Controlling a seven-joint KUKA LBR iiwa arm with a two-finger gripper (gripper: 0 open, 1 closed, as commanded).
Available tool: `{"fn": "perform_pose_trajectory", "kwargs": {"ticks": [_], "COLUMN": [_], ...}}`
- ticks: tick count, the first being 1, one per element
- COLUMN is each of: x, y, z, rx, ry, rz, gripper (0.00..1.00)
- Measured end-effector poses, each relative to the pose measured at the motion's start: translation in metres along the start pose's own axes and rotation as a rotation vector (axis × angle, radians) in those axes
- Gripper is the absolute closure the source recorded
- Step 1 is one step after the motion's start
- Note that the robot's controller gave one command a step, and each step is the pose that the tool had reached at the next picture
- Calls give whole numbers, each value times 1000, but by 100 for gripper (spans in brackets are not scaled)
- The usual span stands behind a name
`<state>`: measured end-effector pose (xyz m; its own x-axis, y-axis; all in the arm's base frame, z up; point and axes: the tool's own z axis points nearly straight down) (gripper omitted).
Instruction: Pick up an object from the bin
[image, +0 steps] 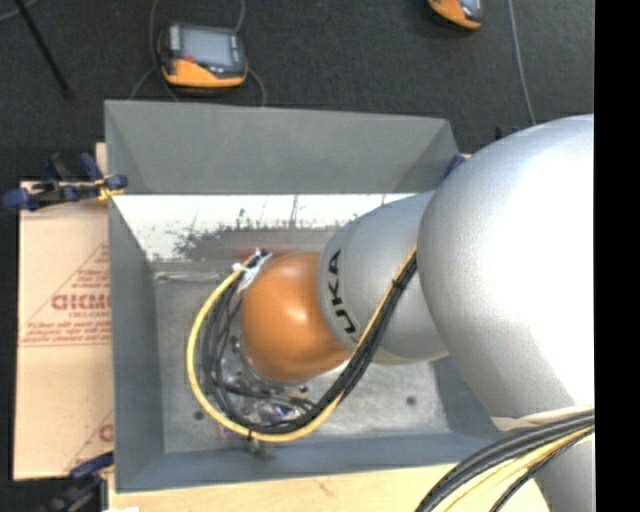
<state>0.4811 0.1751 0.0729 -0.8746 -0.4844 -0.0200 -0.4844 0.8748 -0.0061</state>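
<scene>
Camera view has the arm (480, 290) coming in from the right and pointing straight down into the grey bin (135, 330). Its orange wrist cover (285, 315) and a loop of yellow and black cables (205, 330) sit right over the tool (255, 390), low at the floor's middle-left. Spread or pinching something? Can't tell. Any target would be directly underneath, hidden, so the next move probably comes down to pure vertical travel.

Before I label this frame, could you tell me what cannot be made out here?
1. Hand: camera view, hidden under the orange wrist cover and cable loop.
2. Whatever lies beneath it: too shadowed and tangled to name.
3. Right side of the bin: covered by the arm.
</scene>
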Motion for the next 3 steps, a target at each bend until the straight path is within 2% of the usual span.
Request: {"fn": "perform_pose_trajectory", "kwargs": {"ticks": [1, 2, 3], "x": [4, 0, 5], "y": [2, 1, 2], "z": [2, 0, 2], "rx": [-5, -3, -7], "ry": [14, 1, 15], "rz": [5, 8, 8], "gripper": [100, 0, 100]}}
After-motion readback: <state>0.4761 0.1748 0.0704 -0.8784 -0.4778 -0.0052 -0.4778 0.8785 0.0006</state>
